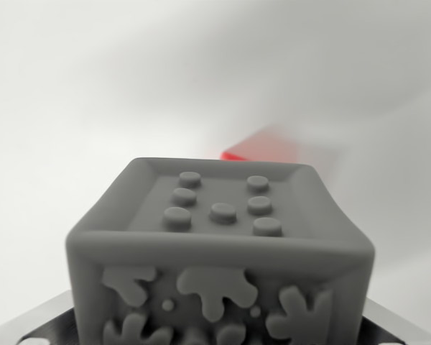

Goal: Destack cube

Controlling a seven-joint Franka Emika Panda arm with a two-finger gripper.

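**Grey cube close under the camera, red shape behind it**

In the lower middle of the wrist view sits the grey cube (219, 251), so close that it fills most of the width. It lies directly in front of and below the camera, one flat side facing the lens and its top tipped into sight. No long axis shows; its sides look alike in length. The top is a shallow recessed panel with seven round studs, and the near side carries raised, splat-like blobs and small dots. The surface is matte, probably moulded plastic or a print, with softly rounded edges.

Beyond its far top edge, towards the wrist view's right, a blurred red block (262, 149) peeks out; whether it touches the cube cannot be told.

Dark metal parts (39, 322) flank the cube at both bottom corners, probably the pincer's fingers, but I cannot tell whether the pincer grips the cube or stands wide of it. The pale table (65, 122) is featureless.
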